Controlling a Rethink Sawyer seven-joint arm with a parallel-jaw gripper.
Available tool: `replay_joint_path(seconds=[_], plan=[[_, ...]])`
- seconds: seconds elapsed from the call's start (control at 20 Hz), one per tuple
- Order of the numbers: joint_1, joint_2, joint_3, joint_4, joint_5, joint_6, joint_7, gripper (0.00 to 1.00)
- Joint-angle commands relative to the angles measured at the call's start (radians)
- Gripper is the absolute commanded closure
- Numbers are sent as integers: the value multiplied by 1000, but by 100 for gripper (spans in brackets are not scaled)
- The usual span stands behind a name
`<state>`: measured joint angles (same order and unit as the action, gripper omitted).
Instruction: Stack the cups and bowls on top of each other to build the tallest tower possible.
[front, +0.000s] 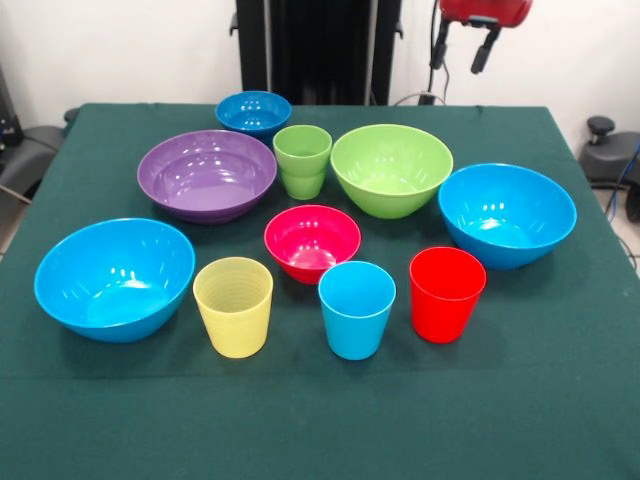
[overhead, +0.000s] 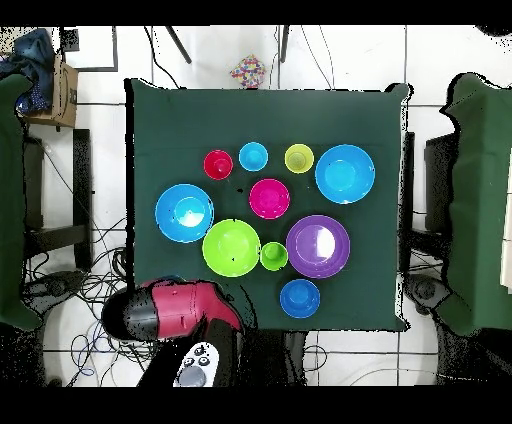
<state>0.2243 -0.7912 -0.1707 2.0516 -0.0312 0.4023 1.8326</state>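
All cups and bowls stand apart, upright, on the green cloth; none rests on another. In the back row are the small dark blue bowl (front: 253, 112), purple bowl (front: 207, 174), green cup (front: 302, 160) and lime-green bowl (front: 391, 168). Light blue bowls sit at the left (front: 115, 277) and the right (front: 507, 213), with the pink-red bowl (front: 312, 241) between them. Along the front stand the yellow cup (front: 233, 305), light blue cup (front: 356, 308) and red cup (front: 446, 293). My gripper (front: 462, 48) hangs open and empty high above the table's far right corner.
The green-covered table (overhead: 160, 120) has bare cloth round the group, widest along the side with the cups. The red arm (overhead: 175, 305) reaches in over the table's corner beside the lime-green bowl (overhead: 231, 247). Chairs and cables surround the table.
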Motion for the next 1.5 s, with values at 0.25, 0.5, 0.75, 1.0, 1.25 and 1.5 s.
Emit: replay_joint_path(seconds=[0.25,0.5,0.75,1.0,1.25,1.5], plan=[[29,19,42,21,11,-3,170,0],[82,18,-15,9,-34,-106,187,0],[236,29,-175,-43,-90,-271,202,0],[341,57,-287,-69,-91,-392,165,0],[438,105,-412,-100,-41,-528,144,0],[455,113,-433,-97,-12,-568,132,0]])
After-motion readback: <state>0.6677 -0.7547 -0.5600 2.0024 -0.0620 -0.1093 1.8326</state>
